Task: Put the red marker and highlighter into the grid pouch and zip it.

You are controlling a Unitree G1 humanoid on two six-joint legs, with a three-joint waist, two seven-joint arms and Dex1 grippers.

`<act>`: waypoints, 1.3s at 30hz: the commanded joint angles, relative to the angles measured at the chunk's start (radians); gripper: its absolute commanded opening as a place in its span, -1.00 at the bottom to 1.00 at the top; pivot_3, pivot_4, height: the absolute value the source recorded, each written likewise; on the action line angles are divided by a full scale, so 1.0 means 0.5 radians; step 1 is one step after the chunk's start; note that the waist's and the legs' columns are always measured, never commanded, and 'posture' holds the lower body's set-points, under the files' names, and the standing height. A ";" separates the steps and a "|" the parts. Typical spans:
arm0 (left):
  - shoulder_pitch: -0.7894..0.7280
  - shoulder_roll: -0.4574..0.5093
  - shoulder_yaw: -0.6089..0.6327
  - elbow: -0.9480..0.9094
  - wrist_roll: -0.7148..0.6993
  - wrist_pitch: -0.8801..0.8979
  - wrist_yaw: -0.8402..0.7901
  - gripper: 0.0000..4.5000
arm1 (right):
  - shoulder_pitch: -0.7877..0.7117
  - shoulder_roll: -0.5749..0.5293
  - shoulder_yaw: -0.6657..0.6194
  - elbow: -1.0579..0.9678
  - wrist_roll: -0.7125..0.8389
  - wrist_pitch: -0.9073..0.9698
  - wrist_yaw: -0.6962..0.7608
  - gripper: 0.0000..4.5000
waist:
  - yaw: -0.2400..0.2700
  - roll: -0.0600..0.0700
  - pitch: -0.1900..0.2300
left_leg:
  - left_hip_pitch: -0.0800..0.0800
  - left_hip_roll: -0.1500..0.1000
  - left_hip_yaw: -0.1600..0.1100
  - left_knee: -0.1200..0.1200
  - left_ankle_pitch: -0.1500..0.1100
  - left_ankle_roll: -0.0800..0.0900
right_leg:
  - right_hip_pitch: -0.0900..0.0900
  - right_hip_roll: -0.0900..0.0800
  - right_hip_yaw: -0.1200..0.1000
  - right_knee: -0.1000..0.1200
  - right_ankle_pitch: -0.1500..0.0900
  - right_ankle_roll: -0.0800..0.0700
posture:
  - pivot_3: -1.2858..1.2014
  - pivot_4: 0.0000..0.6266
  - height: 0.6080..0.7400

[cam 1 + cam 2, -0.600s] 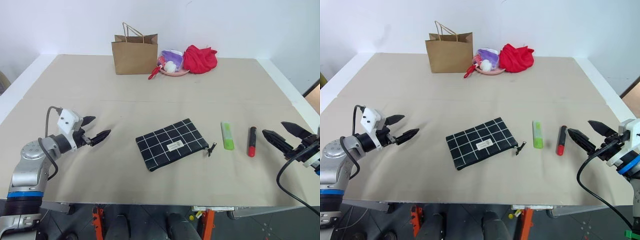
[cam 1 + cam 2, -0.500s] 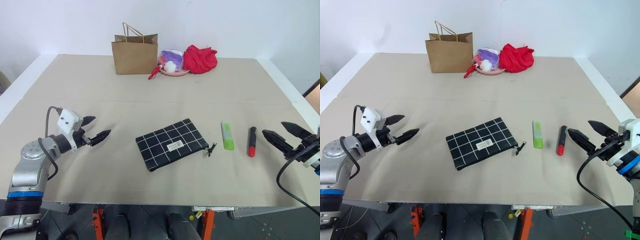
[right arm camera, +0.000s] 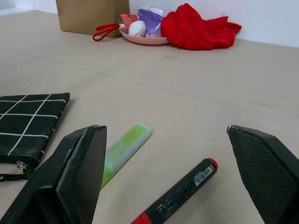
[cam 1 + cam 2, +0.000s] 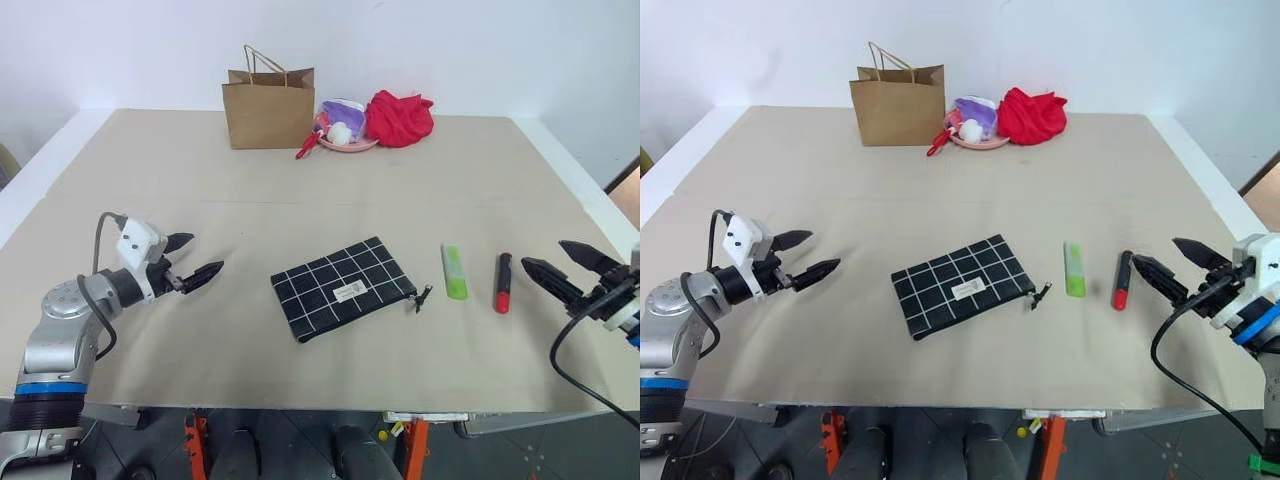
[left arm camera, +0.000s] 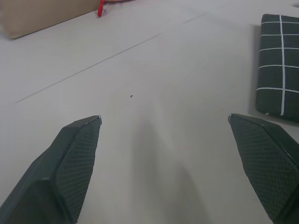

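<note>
Head view: grid pouch (image 4: 343,288) at centre, zipped; highlighter (image 4: 455,272) and red marker (image 4: 503,283) to its right, untouched. Left gripper (image 4: 193,258) lower left, spread, empty. Right wrist view: right gripper (image 3: 168,177) spread wide, marker between its fingers. Nothing packed yet.

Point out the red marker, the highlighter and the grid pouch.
red marker (image 4: 503,285), left eye view, middle of its barrel.
highlighter (image 4: 455,272), left eye view, middle of its green body.
grid pouch (image 4: 340,287), left eye view, centre of the fabric.
</note>
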 commanded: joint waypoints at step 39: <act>0.079 -0.049 -0.729 -0.362 0.339 -0.588 -0.472 1.00 | -0.518 0.669 1.033 0.183 -0.507 -0.404 -0.048 -0.96 | 0.002 0.009 0.004 | -0.003 0.003 -0.002 0.004 0.001 0.000 | 0.001 0.002 -0.005 0.002 0.001 -0.001 | 0.03 -0.52 1.00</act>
